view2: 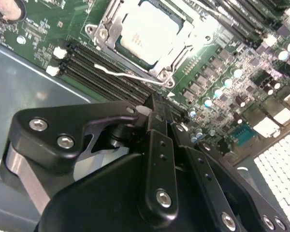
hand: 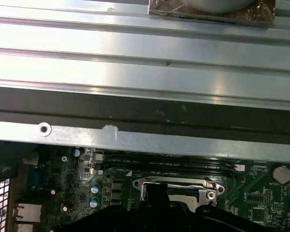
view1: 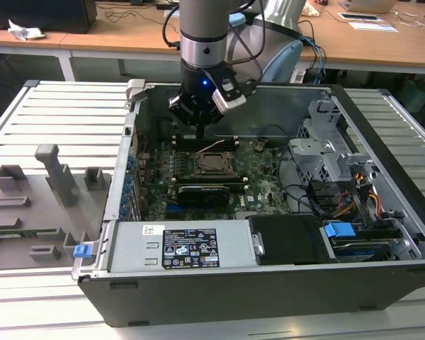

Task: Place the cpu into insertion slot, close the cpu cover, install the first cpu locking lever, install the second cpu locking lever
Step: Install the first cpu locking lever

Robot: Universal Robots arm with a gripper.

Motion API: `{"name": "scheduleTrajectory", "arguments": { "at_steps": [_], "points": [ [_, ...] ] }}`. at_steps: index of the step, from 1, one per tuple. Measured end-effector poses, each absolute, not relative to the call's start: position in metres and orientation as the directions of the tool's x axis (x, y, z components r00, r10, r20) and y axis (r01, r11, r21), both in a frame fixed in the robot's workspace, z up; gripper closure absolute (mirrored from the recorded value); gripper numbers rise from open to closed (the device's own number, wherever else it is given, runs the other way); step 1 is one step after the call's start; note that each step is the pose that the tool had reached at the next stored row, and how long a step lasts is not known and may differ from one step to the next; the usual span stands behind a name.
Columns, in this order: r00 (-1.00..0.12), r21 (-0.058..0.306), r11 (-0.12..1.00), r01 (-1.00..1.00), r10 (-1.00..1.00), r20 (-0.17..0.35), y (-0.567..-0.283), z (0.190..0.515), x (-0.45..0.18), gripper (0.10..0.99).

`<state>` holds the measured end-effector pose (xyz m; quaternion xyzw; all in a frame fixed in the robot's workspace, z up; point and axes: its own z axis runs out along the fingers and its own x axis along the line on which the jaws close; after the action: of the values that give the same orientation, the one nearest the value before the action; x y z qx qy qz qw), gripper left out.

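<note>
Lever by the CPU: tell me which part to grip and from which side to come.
Grip the lever on its straight stretch, probably coming from above and closing across the wire. It is a thin rod sticking up at an angle from the corner of the socket frame, with memory slots close beside it, so a sideways approach looks cramped.

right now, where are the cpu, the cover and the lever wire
cpu [view2: 152,31]: second wrist view, middle of its silvery face.
cover [view2: 106,24]: second wrist view, on a side rail of the metal frame.
lever wire [view2: 130,76]: second wrist view, midway along the thin pale rod.
</note>
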<state>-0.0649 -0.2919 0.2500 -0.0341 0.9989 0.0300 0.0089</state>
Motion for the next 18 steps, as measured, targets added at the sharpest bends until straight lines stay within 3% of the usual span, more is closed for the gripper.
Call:
{"name": "scheduleTrajectory", "arguments": {
  "at_steps": [7,18],
  "points": [
    [-0.998,0.094,0.993,-0.068,-0.066,-0.022,-0.2962,0.2479,-0.0649,0.980],
    [-0.998,0.094,0.993,-0.068,-0.066,-0.022,-0.2962,0.2438,-0.0611,0.980]
  ]
}}
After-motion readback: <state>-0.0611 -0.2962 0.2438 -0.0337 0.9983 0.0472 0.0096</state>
